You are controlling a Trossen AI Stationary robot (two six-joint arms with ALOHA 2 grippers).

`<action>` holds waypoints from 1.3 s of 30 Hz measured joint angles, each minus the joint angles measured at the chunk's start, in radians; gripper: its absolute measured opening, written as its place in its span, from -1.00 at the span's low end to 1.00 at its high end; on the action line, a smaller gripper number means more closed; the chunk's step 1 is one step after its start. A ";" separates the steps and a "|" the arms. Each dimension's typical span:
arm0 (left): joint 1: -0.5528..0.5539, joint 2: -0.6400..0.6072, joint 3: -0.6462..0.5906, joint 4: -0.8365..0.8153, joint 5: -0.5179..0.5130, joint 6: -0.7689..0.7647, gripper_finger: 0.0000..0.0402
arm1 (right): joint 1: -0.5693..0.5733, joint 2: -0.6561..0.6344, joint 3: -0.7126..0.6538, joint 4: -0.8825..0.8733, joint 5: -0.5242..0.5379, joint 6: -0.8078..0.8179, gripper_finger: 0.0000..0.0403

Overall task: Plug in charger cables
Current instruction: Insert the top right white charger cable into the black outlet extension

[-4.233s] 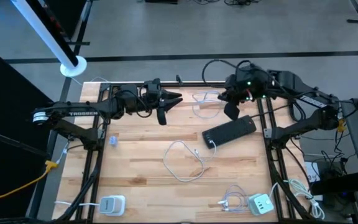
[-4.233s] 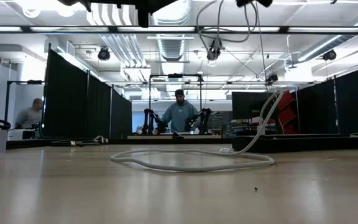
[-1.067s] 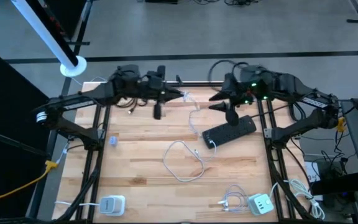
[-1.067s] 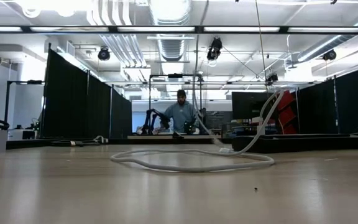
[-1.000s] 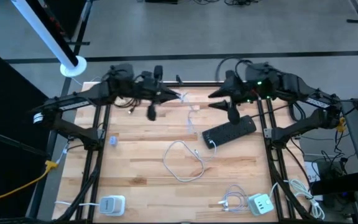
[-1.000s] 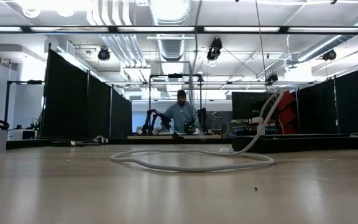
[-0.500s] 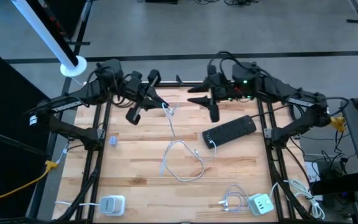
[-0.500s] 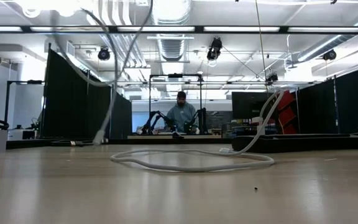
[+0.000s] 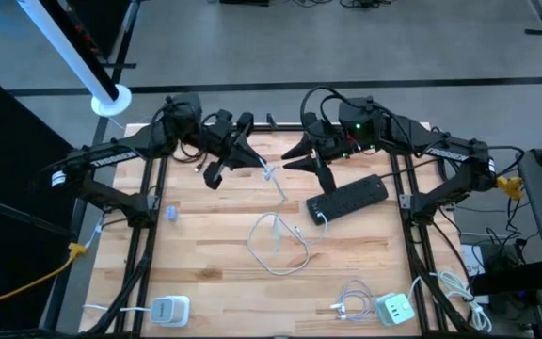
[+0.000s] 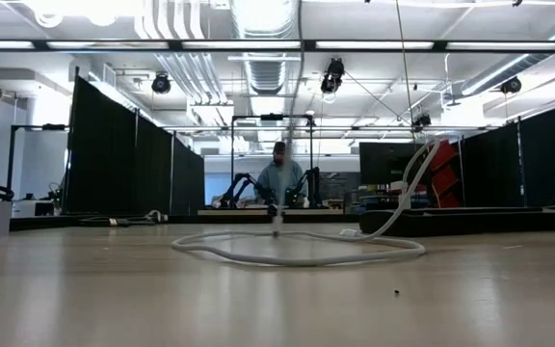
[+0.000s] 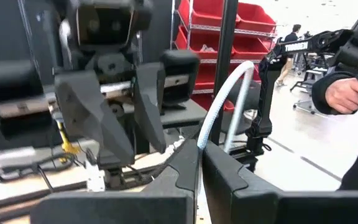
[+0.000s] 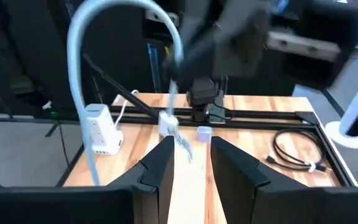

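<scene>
In the high view, a black power strip lies right of centre on the wooden table, tilted so its right end sits higher in the frame. A white charger block rests near the lower left edge, and a second white charger block near the lower right edge with a small bundle of white cords just beside it. A yellow cable runs off the table at the far left. A small bluish object sits near the table's left rail.

The left gripper is in the upper middle of the frame, above the table, and the right gripper faces it from the right, just beside it, so the two arms crowd the same spot over the upper centre.

The white charger cable lies in a loose loop at the centre of the table. A separate white cable hangs from the left gripper in the upper middle of the frame, its long axis running roughly up and down the frame, leaning slightly left at the top. In the left wrist view the left gripper's fingers are pressed close together on the white cable, which arches up between them. In the right wrist view the right gripper's fingers stand parted, with a plug end hanging ahead of them, blurred.

In the low view the loop lies flat across mid-table, and a person stands in the room behind.
</scene>
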 joint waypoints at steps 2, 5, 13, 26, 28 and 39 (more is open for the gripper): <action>-0.006 0.011 0.000 0.000 0.000 -0.007 -1.00 | -0.008 0.000 0.000 0.001 -0.058 -0.002 -0.59; -0.015 0.019 0.000 0.006 0.001 -0.012 -1.00 | -0.030 0.000 0.000 0.001 -0.117 0.009 -0.62; -0.052 0.049 0.000 0.087 0.002 -0.012 -1.00 | -0.054 0.019 0.000 -0.020 -0.137 0.014 -0.70; -0.054 0.077 0.000 0.111 -0.004 -0.012 -1.00 | -0.054 0.082 0.000 0.000 -0.293 0.058 -0.59; -0.054 0.077 0.000 0.117 -0.005 -0.012 -1.00 | -0.054 0.084 0.000 0.019 -0.303 0.058 -0.56; -0.054 0.081 0.000 0.126 -0.008 -0.008 -1.00 | -0.060 0.094 0.000 0.050 -0.338 0.102 -0.50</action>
